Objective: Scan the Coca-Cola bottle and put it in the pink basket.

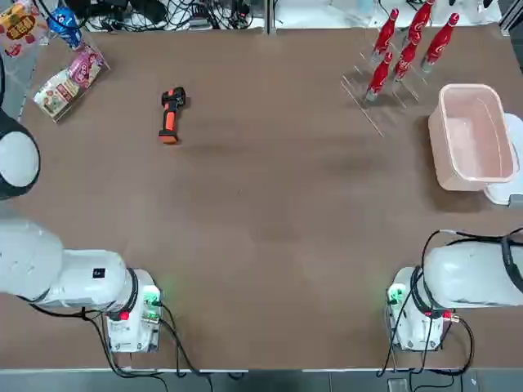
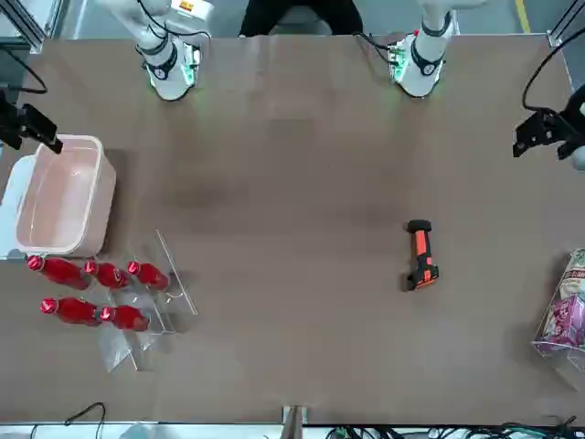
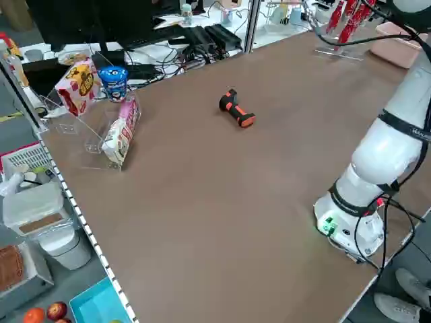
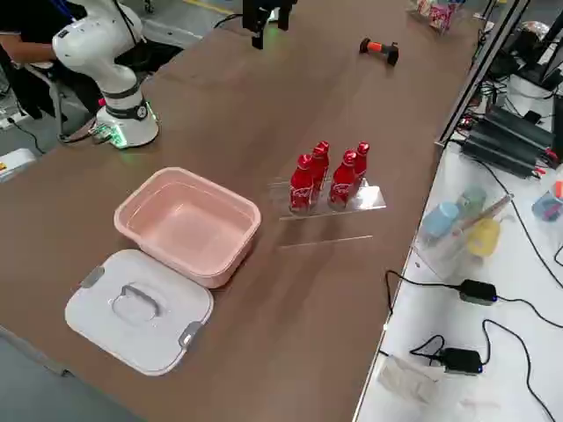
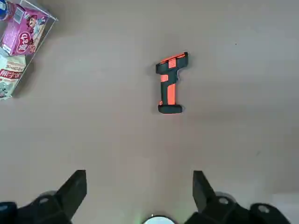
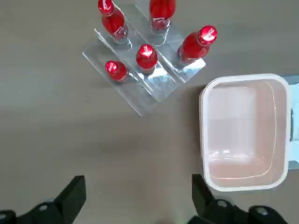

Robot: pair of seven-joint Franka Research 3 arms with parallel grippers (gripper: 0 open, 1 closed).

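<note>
While both open pincers, left point(image 5: 140, 198) and right point(image 6: 139, 198), are held above the worktop point(image 1: 270, 212), a Coca-Cola bottle point(image 6: 147, 58) racked beside the pink basket point(image 6: 283, 135) could be toppled by a brushed neighbour.

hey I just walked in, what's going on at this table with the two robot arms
Nothing is being handled right now. The left gripper is open and empty over the left part of the table, and the right gripper is open and empty on the right side. Five Coca-Cola bottles stand in a clear rack next to the empty pink basket. The handheld scanner lies on the table, so neither scanning nor packing is underway.
</note>
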